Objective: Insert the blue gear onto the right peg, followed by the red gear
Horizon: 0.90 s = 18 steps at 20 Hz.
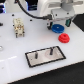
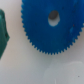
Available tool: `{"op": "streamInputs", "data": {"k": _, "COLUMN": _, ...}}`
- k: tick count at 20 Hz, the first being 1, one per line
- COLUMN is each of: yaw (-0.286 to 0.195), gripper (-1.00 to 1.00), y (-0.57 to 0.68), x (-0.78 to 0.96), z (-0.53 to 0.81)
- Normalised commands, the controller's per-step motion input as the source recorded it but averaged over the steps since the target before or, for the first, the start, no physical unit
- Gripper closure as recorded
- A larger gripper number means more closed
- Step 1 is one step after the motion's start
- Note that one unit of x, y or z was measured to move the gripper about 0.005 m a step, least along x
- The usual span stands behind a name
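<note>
Exterior view shows the gripper (image 1: 58, 23) hanging right over the blue gear (image 1: 59, 27); how wide it stands I cannot tell. Just beside lies the red gear (image 1: 64, 37). Well apart stands the right peg (image 1: 50, 50) on its plate (image 1: 46, 62).

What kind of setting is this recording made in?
Probably a robotics lab bench: a white table with a grey peg plate, a blue gear and a red gear beneath the arm's claw.
</note>
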Motion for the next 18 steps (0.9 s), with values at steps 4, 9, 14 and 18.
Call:
{"op": "streamInputs", "data": {"k": 4, "yaw": 0.000, "gripper": 1.00, "y": -0.04, "x": -0.07, "z": -0.17}}
{"op": "streamInputs", "data": {"k": 9, "yaw": 0.000, "gripper": 1.00, "y": 0.00, "x": -0.02, "z": -0.12}}
{"op": "streamInputs", "data": {"k": 14, "yaw": 0.000, "gripper": 1.00, "y": 0.00, "x": 0.08, "z": 0.13}}
{"op": "streamInputs", "data": {"k": 18, "yaw": 0.000, "gripper": 1.00, "y": -0.07, "x": 0.40, "z": 0.47}}
